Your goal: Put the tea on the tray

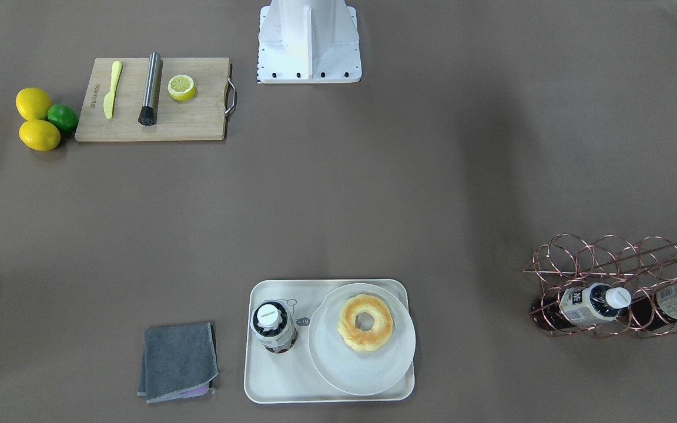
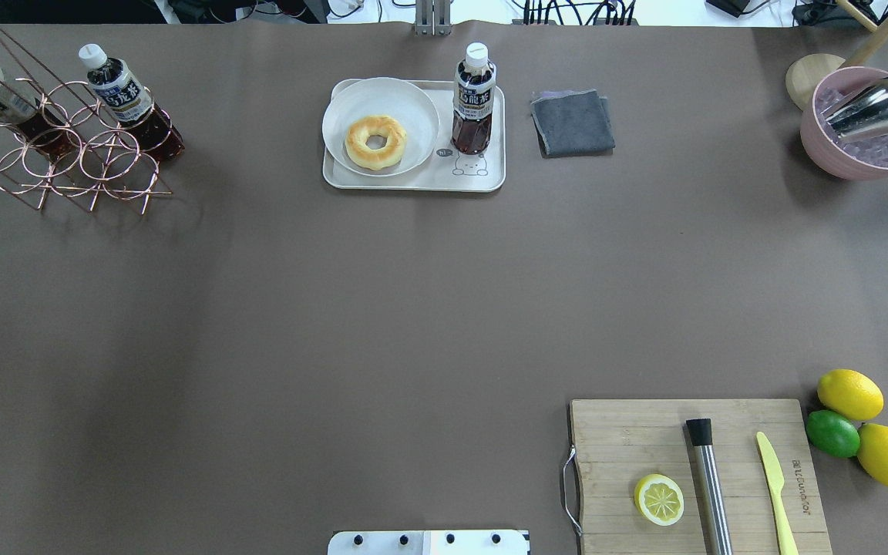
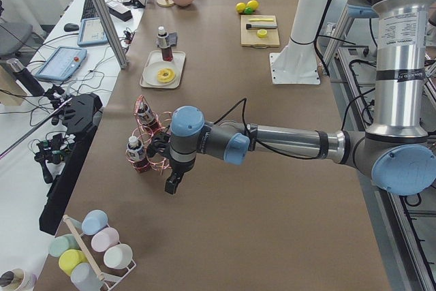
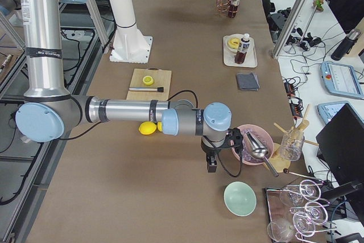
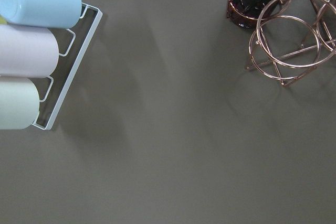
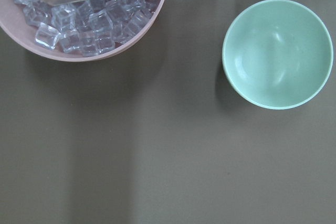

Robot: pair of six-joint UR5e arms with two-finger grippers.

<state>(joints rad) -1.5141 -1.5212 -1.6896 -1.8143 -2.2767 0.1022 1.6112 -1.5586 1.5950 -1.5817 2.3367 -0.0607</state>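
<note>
Tea upright on tray, white cap up, in the end by the line-drawn bear. It is well apart from both my pincers. The same tray carries a round white plate with a doughnut. A folded grey cloth lies just beside the tray.

Left pincer hangs over the table near one end, just beside the copper wire rack. The tray lies beyond that rack from it. The rack holds two more bottles. My left wrist camera also shows pastel cups on a white wire stand. Opening: fully open.

Right pincer hangs at the opposite end, near the pink bowl of ice and the mint-green bowl. The tea is far along the table from it. Opening: fully open.

Surface: matte grey-brown table covering with soft shadows. Room: desks with tablets and cables along the operators' side, and aluminium posts at the table edge.
</note>
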